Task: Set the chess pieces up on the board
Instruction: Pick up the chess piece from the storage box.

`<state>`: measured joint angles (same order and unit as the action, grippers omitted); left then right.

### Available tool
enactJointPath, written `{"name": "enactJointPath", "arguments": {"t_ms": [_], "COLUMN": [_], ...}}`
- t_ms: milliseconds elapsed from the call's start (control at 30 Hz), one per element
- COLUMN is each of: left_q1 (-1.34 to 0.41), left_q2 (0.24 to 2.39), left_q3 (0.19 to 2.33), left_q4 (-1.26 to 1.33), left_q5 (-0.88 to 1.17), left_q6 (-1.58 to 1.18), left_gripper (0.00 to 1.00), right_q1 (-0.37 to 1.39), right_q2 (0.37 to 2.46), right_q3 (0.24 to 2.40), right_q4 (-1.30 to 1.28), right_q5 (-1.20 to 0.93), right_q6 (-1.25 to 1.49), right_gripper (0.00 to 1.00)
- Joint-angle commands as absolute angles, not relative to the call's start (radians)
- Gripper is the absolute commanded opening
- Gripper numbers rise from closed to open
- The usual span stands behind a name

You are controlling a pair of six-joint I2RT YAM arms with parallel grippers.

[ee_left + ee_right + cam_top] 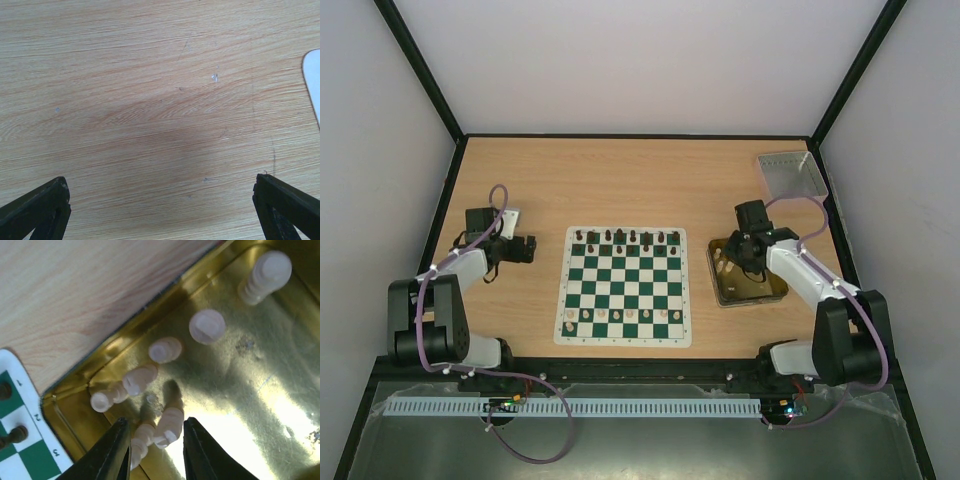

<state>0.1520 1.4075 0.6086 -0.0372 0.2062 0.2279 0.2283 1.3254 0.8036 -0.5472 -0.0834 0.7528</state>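
- Here, right tool [156,427] half-closed astride cream chess pieces [169,424] lying in gold tin [260,390]; grip not certain.
- Left tool [162,210] wide open, empty, above tabletop [150,75].
- Probably light, hard, slick, apt to roll: best pinched across the waist.
- Board [625,285] mid-tabletop, rows partly filled.

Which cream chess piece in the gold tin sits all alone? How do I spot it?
Find the shiny gold metal tin right of the green-and-white checked board. Most small cream pieces crowd by the right gripper. The ridged, round-topped one sits apart, farthest from it.
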Motion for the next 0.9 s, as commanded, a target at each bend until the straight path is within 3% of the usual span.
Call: {"name": "enactJointPath", "arguments": {"t_ms": [0,867], "left_q1": [0.155,0.155], "left_q2": [1.392,1.404], "left_q3": [0.617,0.622], "left_q4": [-0.052,-0.06], "left_q5": [0.226,0.241], "left_q6": [0.238,0.241], "left_gripper": [0.99,0.99], "right_q1": [0.223,0.224], "right_q2": [1.302,1.388], "right_q3": [0.747,0.707], "right_q4": [-0.49,-0.401], "right_q5": [-0.101,-0.117], "right_q6": [0.789,0.8], "right_gripper": [0.28,0.18]}}
